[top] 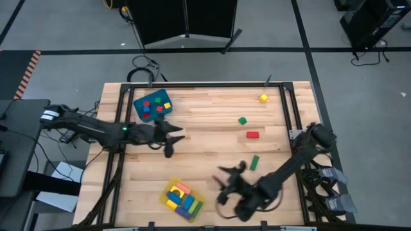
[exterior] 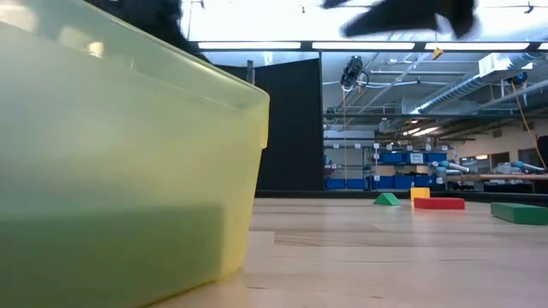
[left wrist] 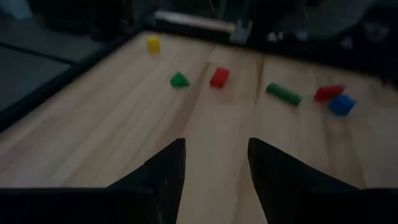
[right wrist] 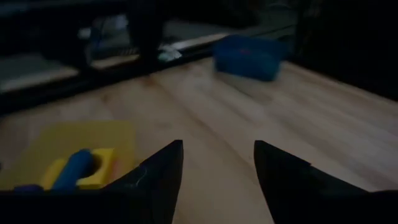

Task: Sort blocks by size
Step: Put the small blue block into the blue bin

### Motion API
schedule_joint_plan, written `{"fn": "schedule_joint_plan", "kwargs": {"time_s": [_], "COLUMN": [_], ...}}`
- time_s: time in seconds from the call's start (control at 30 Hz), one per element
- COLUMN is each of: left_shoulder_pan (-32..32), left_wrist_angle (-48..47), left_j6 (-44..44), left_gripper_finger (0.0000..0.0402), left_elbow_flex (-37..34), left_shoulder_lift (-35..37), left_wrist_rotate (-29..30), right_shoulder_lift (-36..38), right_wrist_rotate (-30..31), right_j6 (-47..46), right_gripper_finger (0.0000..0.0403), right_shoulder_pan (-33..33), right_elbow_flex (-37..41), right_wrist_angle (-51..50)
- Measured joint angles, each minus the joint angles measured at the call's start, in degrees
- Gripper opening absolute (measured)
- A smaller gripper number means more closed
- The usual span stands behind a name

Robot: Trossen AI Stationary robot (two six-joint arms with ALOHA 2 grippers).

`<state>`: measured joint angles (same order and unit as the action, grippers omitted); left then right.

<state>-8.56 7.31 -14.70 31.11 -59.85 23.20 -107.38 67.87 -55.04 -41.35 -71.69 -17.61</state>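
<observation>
Small solid-coloured blocks (top: 252, 135) are seen scattered on the wooden table (top: 212, 109); nothing is held by the left gripper (top: 174, 135) or right gripper (top: 225, 176), both parted.

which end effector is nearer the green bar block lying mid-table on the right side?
Right. The right end effector sits just beside the long green bar block, toward the yellow plastic tray. The left end effector is farther off, by the blue plastic bin.

No readable text, labels, brands, numbers or signs anywhere: none on the blocks (top: 252, 135), bin (top: 153, 106), tray (top: 183, 199) or tabletop (top: 212, 115); far-room shelf markings in the low view too small to read.
</observation>
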Motion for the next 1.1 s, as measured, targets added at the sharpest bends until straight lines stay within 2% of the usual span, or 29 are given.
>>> {"fn": "schedule_joint_plan", "kwargs": {"time_s": [0.17, 0.33, 0.47, 0.7, 0.83, 0.97, 1.1], "left_shoulder_pan": [5.7, 10.7, 14.1, 16.4, 17.3, 17.8, 18.7], "left_wrist_angle": [-3.9, -7.1, -14.0, -26.5, -30.6, -32.1, -32.3], "left_j6": [1.6, 5.2, 6.8, 11.8, 13.0, 12.7, 12.9], "left_gripper_finger": [0.0182, 0.0182, 0.0187, 0.0239, 0.0277, 0.0296, 0.0281], "left_elbow_flex": [12.3, 26.7, 39.9, 61.3, 70.5, 73.3, 73.3], "left_shoulder_lift": [-16.1, -31.4, -42.5, -58.9, -65.2, -66.6, -65.7], "left_wrist_rotate": [-7.8, -13.3, -16.6, -18.0, -17.6, -16.7, -16.4], "right_shoulder_lift": [8.4, 16.3, 22.0, 31.5, 35.7, 36.5, 35.0], "right_wrist_rotate": [7.1, 8.4, 9.3, 10.0, 10.2, 9.7, 2.0], "right_j6": [-16.2, -26.7, -26.5, -15.4, -11.3, -13.3, -17.2], "right_gripper_finger": [0.0202, 0.0202, 0.0201, 0.0204, 0.0203, 0.0199, 0.0179], "right_shoulder_pan": [-3.8, -4.6, -4.7, -4.8, -5.2, -3.2, 1.7], "right_elbow_flex": [15.0, 25.1, 29.6, 32.5, 33.5, 34.9, 37.4], "right_wrist_angle": [-0.2, -0.3, -0.2, -0.6, -0.8, -1.5, -4.2]}}
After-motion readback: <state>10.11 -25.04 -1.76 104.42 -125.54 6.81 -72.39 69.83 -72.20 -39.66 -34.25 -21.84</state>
